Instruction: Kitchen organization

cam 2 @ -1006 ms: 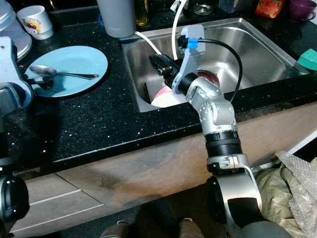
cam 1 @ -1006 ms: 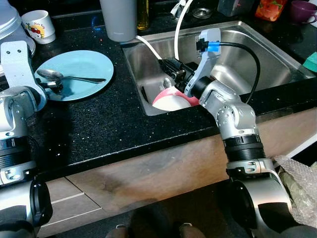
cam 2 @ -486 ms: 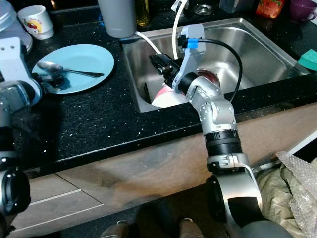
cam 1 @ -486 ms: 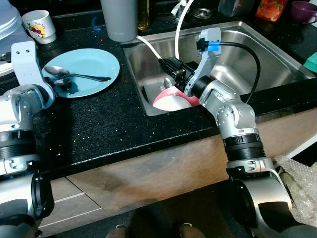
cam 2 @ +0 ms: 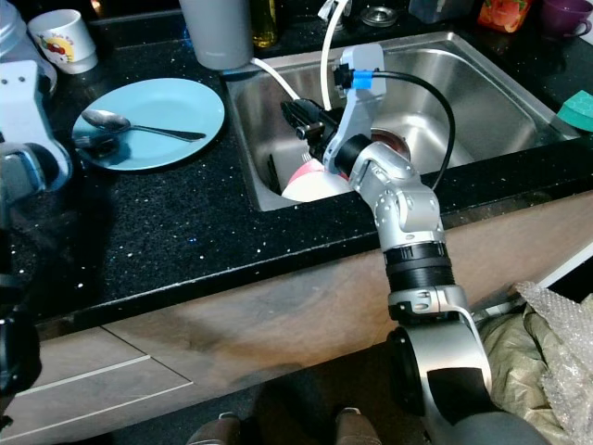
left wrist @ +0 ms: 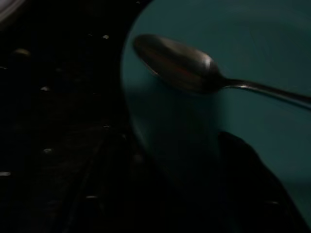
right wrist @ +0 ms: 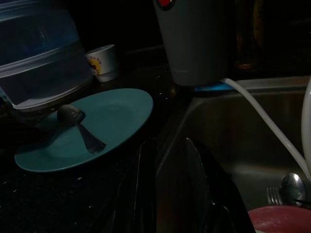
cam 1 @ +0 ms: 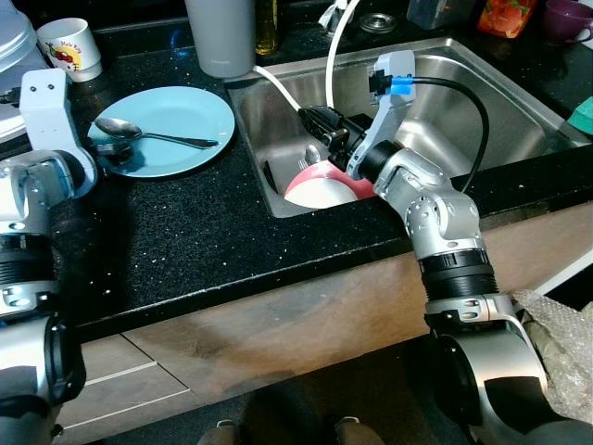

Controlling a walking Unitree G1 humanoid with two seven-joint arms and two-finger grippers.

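Blue plate flat on the black table, just left of the sink, with a spoon lying across it, bowl end toward the left rim. Left gripper at that left rim of the plate, touching or nearly so; 1 dark finger low over the plate in the left wrist view, grip state impossible to tell. Red and white bowl tilted in the near left corner of the sink, with a fork and a second spoon lying behind it. Right gripper over the sink, above the bowl, near the left wall, its 2 fingers a narrow gap apart and empty. White hose curving down into the sink beside the right arm. Grey cup standing upright at the far left corner of the sink. White mug with a printed picture far left on the table, beside a clear plastic container. Purple cup at the far right.
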